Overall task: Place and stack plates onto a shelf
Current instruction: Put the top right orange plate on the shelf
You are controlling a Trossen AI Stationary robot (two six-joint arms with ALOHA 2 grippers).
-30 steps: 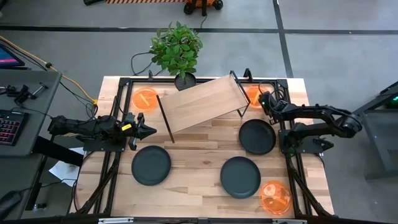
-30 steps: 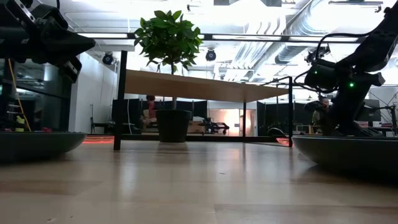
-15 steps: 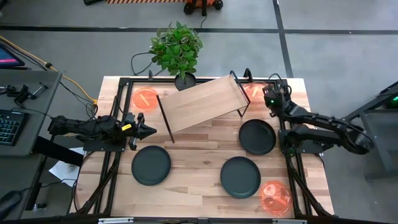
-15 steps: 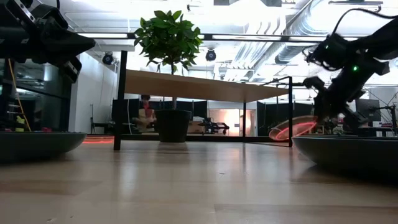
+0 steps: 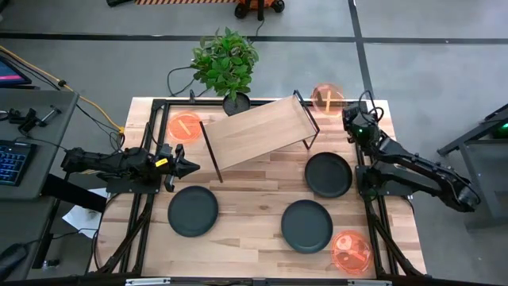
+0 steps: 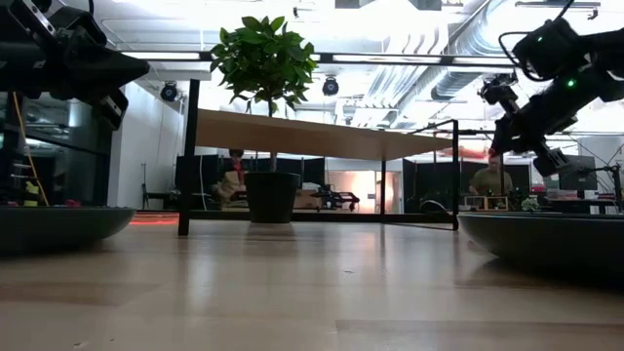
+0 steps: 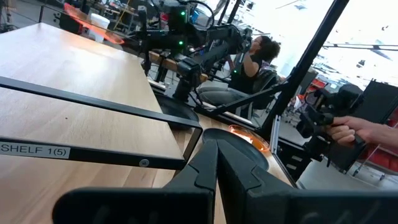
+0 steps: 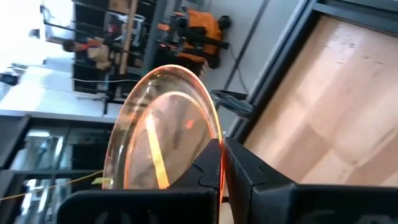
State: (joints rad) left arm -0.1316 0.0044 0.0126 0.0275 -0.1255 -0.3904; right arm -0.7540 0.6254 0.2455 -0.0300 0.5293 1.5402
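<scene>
Since a second ago, your right claw [image 5: 343, 109] had lifted the translucent orange round plate [image 5: 327, 98] off the desk's far right corner, so that it hung clear of the surface near the right end of the small light-wood shelf on thin black rod legs [image 5: 255, 131]; in the right wrist view the dark fingers [image 8: 214, 163] were pinched together on the plate's rim, the plate [image 8: 163, 129] standing on edge between them. Your left claw [image 5: 189, 167] had not shifted; it waited raised beside the shelf's left leg, its fingers [image 7: 214, 171] pressed together on nothing. A second orange plate [image 5: 186, 126] lay at the far left of the butcher-block desk [image 5: 254, 199], just left of the shelf, and a third [image 5: 351, 252] sat at the near right corner. Three matte dark grey-black round plates rested flat on the desk: one near left [image 5: 193, 210], one near centre-right [image 5: 307, 226], one just right of the shelf [image 5: 329, 175]. The shelf top was bare, and a green potted plant [image 5: 227, 62] stood behind it at the far edge.
</scene>
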